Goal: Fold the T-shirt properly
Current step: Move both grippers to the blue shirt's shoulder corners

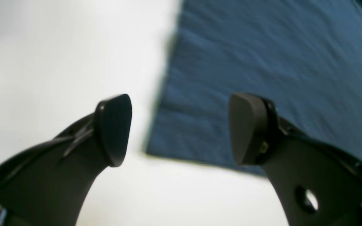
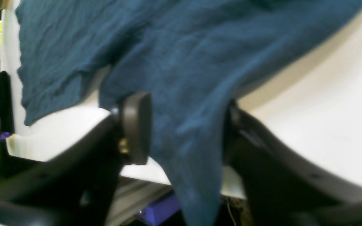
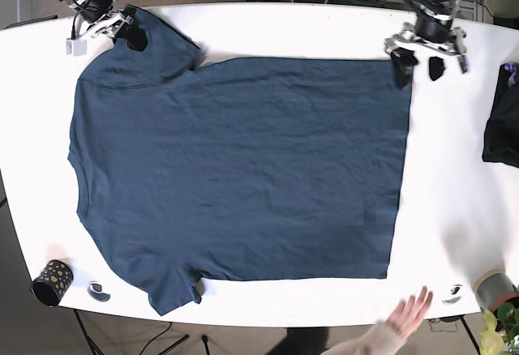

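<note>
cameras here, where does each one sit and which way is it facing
Left wrist: sits on the left arm, looking past its open fingers at the T-shirt corner on the white table.
Right wrist: sits on the right arm, fingers either side of a sleeve.
Base: overhead, facing down; left gripper, right gripper and a person's hand show.
All three share the T-shirt.

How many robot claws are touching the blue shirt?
2. The right gripper is at the shirt's sleeve at the far corner. The left gripper is at the far hem corner, straddling the edge.
</note>
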Tool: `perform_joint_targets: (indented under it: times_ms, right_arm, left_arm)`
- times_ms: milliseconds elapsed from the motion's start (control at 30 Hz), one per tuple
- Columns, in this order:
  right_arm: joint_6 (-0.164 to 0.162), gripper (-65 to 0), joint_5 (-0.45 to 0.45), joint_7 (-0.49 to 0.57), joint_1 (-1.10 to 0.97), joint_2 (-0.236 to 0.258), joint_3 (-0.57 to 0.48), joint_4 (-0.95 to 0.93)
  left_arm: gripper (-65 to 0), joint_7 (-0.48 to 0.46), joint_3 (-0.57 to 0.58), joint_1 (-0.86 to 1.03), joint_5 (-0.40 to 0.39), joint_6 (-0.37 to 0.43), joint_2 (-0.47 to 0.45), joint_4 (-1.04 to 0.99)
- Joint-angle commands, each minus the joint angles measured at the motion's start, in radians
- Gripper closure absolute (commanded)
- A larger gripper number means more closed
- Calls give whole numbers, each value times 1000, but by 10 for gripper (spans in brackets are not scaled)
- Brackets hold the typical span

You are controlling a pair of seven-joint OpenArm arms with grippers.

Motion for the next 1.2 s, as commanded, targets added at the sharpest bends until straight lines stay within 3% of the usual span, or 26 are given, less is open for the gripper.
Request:
perform_joint_targets:
  times_ms: [0, 167, 767, 1167]
  right_arm:
    - [-11, -173, -43, -32, -12, 10, 1, 4]
    - [-14, 0, -44, -30, -9, 14, 1, 4]
    - [-16, 0, -46, -30, -7, 11, 1, 72]
    - [-16, 0, -46, -29, -4, 11, 1, 73]
  left_arm:
    - [-447, 34, -36, -23, -66, -17, -7, 4]
    - [-440, 94, -48, -58, -77, -17, -8, -34]
    - [-439, 141, -40, -69, -80, -19, 0, -197]
    - [-438, 143, 39, -133, -80, -19, -7, -206]
